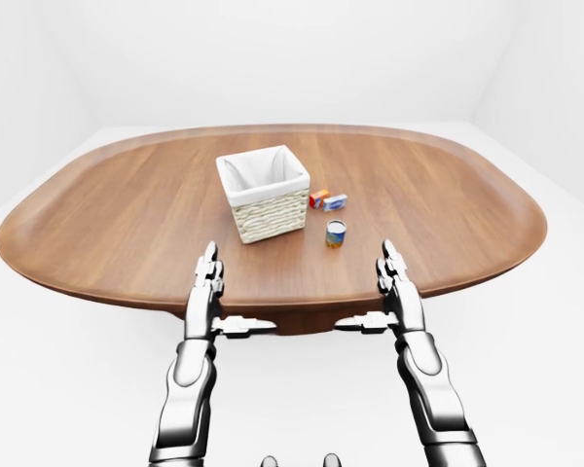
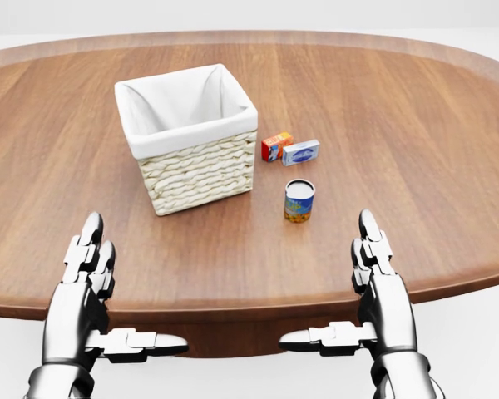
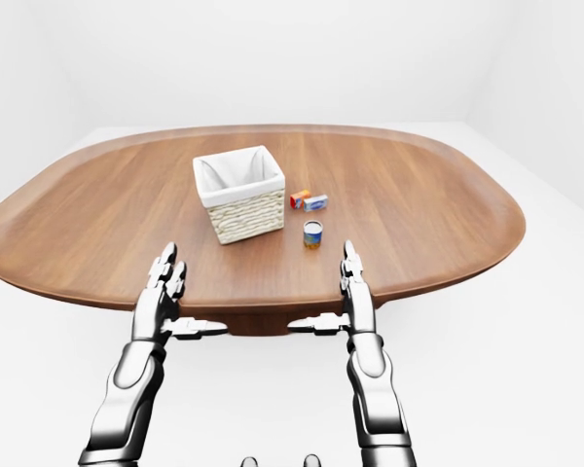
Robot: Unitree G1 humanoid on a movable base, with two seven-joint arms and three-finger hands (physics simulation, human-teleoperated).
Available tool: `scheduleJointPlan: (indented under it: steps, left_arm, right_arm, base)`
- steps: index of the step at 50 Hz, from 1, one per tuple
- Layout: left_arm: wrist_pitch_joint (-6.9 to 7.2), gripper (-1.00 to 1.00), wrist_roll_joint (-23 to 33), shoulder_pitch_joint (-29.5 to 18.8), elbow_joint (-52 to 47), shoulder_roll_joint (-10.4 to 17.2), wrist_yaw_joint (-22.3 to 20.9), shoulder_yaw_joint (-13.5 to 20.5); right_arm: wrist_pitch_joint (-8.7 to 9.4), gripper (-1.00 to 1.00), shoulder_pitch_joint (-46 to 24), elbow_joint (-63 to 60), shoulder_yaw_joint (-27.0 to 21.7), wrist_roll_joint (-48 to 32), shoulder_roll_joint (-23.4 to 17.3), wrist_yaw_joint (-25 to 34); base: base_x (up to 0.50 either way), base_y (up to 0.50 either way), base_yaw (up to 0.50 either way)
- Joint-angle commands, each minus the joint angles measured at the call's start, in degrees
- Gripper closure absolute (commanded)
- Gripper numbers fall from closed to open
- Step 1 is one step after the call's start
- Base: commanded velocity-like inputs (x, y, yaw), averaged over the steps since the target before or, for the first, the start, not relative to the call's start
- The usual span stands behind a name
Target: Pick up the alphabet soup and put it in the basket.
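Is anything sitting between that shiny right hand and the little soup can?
No. In the head view, only bare wooden table lies between the right hand and the soup can.

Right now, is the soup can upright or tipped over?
Upright. The alphabet soup stands on its base on the table, round top facing up, right of the basket.
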Motion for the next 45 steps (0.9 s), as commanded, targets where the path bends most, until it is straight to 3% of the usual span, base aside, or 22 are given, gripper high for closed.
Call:
scheduleJointPlan:
  steps: [1,8,18,25,28,29,31,45]
  left_arm:
    - [1.83,-1.0,-1.0,3.2,-7.1,0.3,-0.6,1.5]
    - [3.69,-1.0,-2.4,7.1,-15.3,0.0,-1.5,3.3]
    - [4.48,-1.0,-3.4,12.5,-24.8,-1.6,-2.5,4.7]
    - [3.54,-1.0,-5.1,20.5,-35.8,-3.8,-4.5,5.1]
    - [3.56,-1.0,-5.0,20.5,-35.9,-4.0,-4.7,5.2]
    - [2.27,-1.0,-5.4,23.8,-39.3,-4.8,-5.5,4.7]
    - [1.77,-1.0,-5.7,25.0,-40.6,-5.3,-6.2,4.9]
    - [0.92,-1.0,-5.2,25.4,-40.6,-5.7,-6.8,4.4]
  right_arm:
    - [0.41,-1.0,0.0,-0.2,-0.3,0.9,-0.1,1.0]
    - [0.85,-1.0,0.0,-0.6,-0.3,1.3,-0.2,1.4]
    - [0.84,-1.0,0.3,-1.4,-0.6,1.4,-0.1,1.1]
    - [0.61,-1.0,0.3,-1.1,-0.4,1.2,-0.2,1.2]
    - [0.61,-1.0,0.3,-1.1,-0.4,1.1,-0.2,1.2]
    - [0.54,-1.0,0.8,-1.7,-0.2,1.1,-0.1,1.3]
    - [0.41,-1.0,0.9,-1.7,-0.2,0.8,-0.1,1.4]
    - [0.09,-1.0,0.7,-1.1,-0.1,0.6,0.0,1.4]
  base:
    - [0.36,0.0,0.0]
    - [0.39,0.0,0.0]
    - [0.41,0.0,0.0]
    - [0.41,0.0,0.0]
    - [0.41,0.0,0.0]
    - [0.42,0.0,0.0]
    - [0.41,0.0,0.0]
    - [0.41,0.0,0.0]
